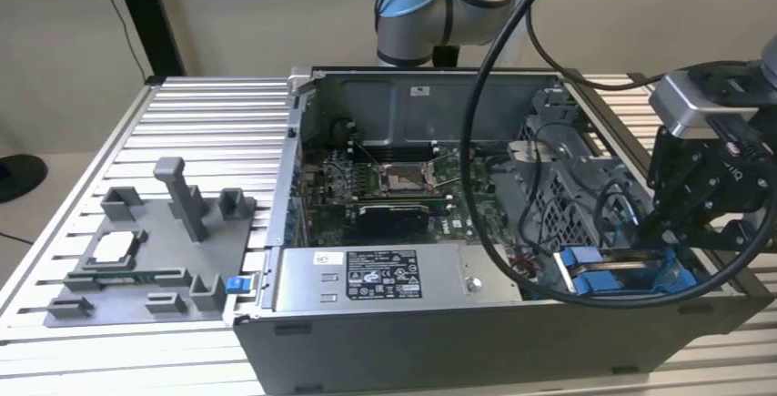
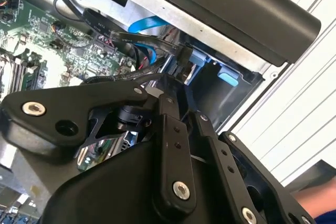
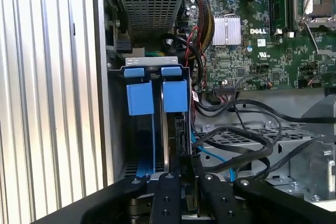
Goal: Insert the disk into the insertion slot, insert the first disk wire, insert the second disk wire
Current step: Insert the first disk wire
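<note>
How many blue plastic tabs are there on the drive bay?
2, side by side on the drive bay, at its end toward the power supply: one tab, the other. Others may be hidden.

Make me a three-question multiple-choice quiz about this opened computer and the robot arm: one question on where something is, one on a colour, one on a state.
1. Where is the gripper relative to the computer case in the exterior view?
A. Outside it, on the exterior view's left.
B. At the insertion slot, at its end on the exterior view's right.
C. High above it, well clear.

2. What colour are the two plastic tabs at the slot's end?
A. Blue.
B. Red.
C. Yellow.

3. What state is the computer case in?
A. Closed.
B. Empty.
C. Open, with the motherboard showing.

Answers:
1 B: the gripper hangs down at the blue-fitted slot.
2 A: both tabs are bright blue in the first wrist view.
3 C: no side panel is on, and the green board lies in plain sight.
</note>
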### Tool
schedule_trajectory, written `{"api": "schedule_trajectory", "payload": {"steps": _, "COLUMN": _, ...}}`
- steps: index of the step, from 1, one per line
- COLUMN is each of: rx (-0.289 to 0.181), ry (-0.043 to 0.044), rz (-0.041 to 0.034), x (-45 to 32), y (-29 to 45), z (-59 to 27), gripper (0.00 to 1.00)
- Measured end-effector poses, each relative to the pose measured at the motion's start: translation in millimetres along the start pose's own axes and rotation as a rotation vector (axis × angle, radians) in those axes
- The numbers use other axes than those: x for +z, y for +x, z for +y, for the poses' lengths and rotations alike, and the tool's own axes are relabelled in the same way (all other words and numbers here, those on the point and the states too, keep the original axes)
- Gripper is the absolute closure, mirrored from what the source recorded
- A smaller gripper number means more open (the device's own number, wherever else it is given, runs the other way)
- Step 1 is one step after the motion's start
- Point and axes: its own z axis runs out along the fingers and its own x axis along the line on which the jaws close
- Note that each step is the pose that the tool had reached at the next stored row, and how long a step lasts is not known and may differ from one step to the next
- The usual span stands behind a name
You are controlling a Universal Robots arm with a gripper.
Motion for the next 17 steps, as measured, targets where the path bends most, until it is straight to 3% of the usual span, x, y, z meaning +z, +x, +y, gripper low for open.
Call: {"api": "schedule_trajectory", "payload": {"steps": 17, "rx": -0.003, "ry": 0.0003, "rz": 0.0001, "x": 5.6, "y": -1.6, "z": -0.9, "gripper": 1.0}}
